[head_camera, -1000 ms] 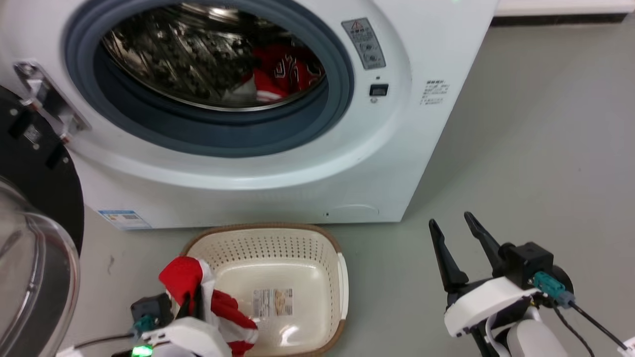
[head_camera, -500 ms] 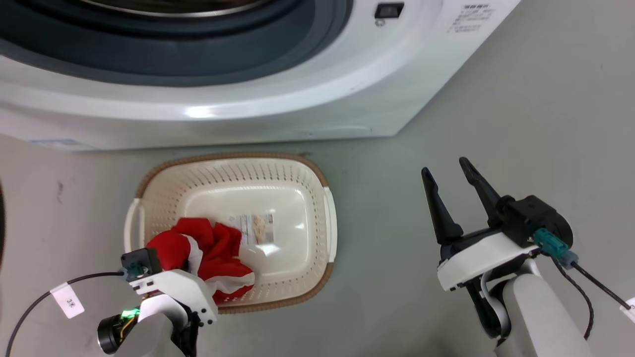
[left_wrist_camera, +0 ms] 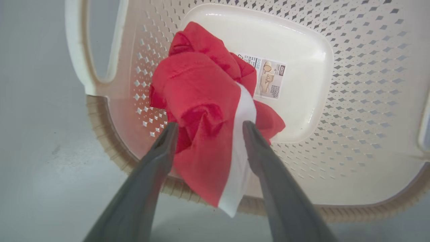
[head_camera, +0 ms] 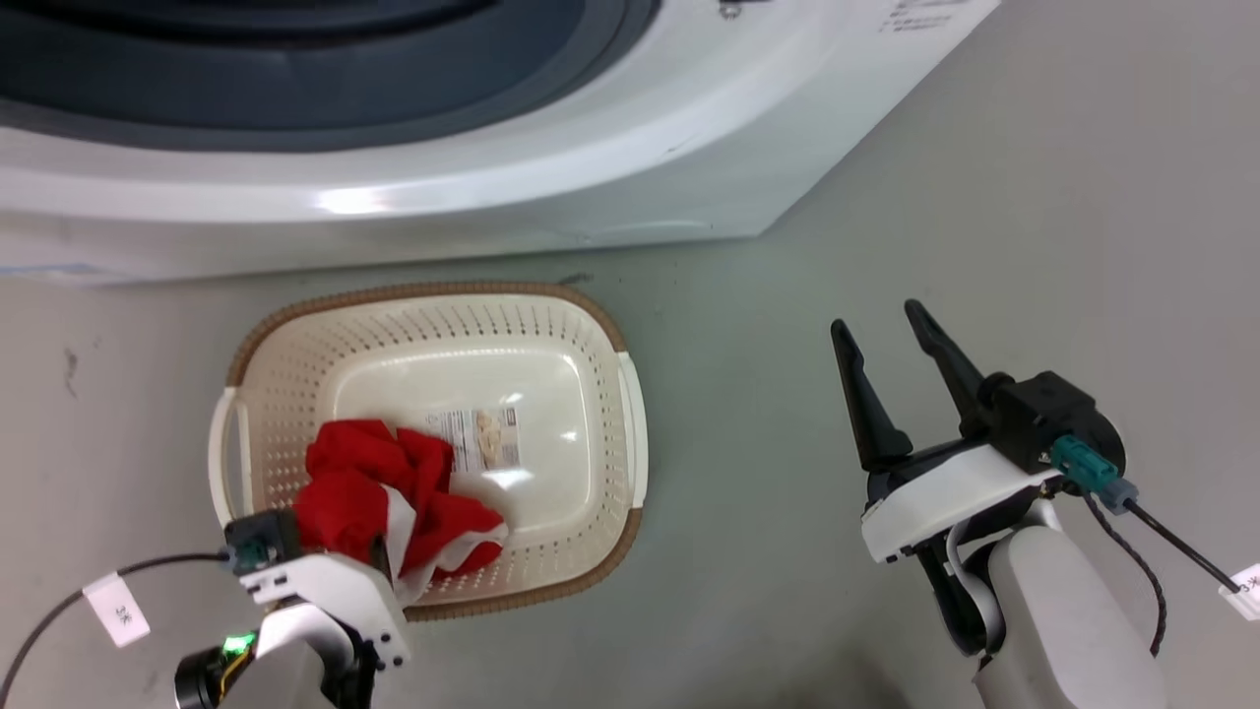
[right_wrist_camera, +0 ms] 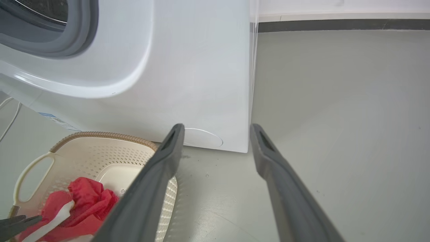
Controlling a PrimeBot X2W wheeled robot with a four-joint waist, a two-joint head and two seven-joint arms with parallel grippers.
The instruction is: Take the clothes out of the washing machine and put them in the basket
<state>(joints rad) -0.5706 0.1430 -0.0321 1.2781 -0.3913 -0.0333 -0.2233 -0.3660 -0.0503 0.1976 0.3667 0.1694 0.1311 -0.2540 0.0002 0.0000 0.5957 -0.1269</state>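
While the right fingers (right_wrist_camera: 158, 174) stand wide open and empty, the soft red cloth with white trim (left_wrist_camera: 198, 90) lies between the open left fingers (left_wrist_camera: 158, 158), in the cream plastic basket (left_wrist_camera: 362, 67).

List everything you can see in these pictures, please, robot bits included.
large white front-loading washing machine: one, white with a grey door ring, at the back of the head view.
cream perforated plastic laundry basket: one, cream with a brown rim, on the floor in front of the machine.
red soft fabric garment with white trim: one, red and white, bunched in the basket's near left corner, a flap lying across the rim.
printed paper label: one, white, on the basket's bottom.
smooth grey-green floor: one, under everything.
left claw: one, dark fingers apart on either side of the garment.
right claw: one, dark fingers apart, empty, above the floor to the right of the basket.
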